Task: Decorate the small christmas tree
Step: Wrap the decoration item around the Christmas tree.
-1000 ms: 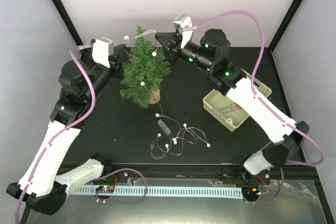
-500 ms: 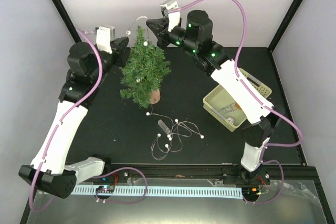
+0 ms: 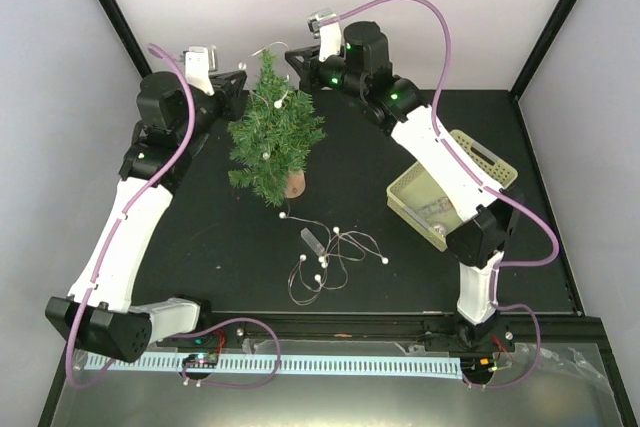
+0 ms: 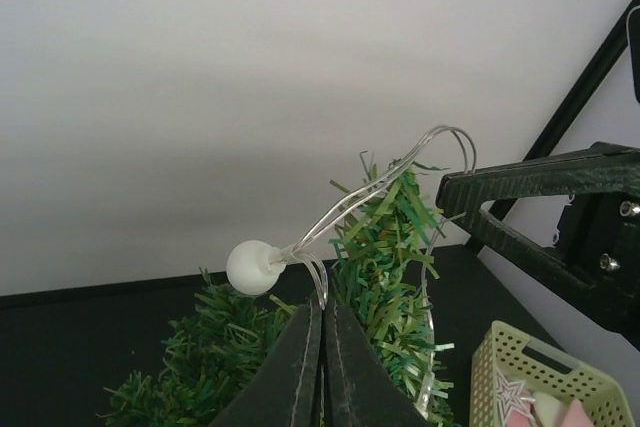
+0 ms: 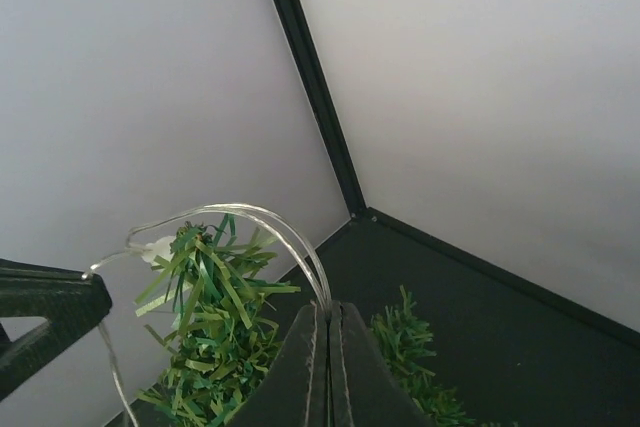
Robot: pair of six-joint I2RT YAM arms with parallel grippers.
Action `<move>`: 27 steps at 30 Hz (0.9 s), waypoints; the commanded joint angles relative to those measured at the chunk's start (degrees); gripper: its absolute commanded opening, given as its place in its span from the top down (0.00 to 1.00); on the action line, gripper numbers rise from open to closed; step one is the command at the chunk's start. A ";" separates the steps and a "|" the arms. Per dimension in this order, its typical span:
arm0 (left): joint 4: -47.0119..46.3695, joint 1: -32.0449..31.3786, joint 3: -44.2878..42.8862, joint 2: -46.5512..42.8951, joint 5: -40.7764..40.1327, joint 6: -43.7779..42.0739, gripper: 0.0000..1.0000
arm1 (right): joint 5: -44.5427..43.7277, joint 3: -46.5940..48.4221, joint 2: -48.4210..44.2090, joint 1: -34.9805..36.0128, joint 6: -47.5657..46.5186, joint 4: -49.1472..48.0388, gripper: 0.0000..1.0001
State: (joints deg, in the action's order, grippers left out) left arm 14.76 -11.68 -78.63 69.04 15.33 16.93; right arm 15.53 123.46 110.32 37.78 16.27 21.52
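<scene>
The small christmas tree [image 3: 274, 137] stands upright on its wood stump at the back left of the black table. A clear light string with white bulbs [image 3: 330, 262] lies partly coiled in front of it and runs up over the treetop. My left gripper [image 3: 243, 80] is just left of the treetop, shut on the string beside a white bulb [image 4: 251, 267]. My right gripper [image 3: 292, 54] is just right of the treetop, shut on the string [image 5: 270, 230], which arcs over the top between the two grippers. The treetop shows in the left wrist view [image 4: 385, 247] and in the right wrist view [image 5: 210, 307].
A pale yellow-green basket [image 3: 403, 197] with ornaments stands right of the tree, also in the left wrist view [image 4: 510, 372]. A small clear battery box [image 3: 312, 240] lies on the string. Cage posts and white walls stand close behind the tree.
Both grippers have come down and moved in toward the treetop with the string. The string's arc now drapes over the top, and the coil on the table has been pulled slightly.
</scene>
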 commanded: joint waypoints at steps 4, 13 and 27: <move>-0.81 1.04 -2.51 1.10 4.72 3.28 0.99 | 1.29 2.96 1.95 -0.08 3.71 -0.92 0.99; -1.79 1.90 -3.09 2.68 4.74 6.89 0.98 | 3.06 5.62 4.65 -0.09 8.16 -2.53 0.99; 4.19 3.64 -2.32 2.13 10.46 10.04 0.98 | 3.89 0.49 2.15 -0.12 8.06 -0.72 0.99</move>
State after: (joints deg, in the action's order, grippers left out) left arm 17.56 -8.58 -79.50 72.07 21.39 25.71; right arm 18.44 125.95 115.11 37.78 24.29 20.67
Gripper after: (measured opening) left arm 0.019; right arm 0.013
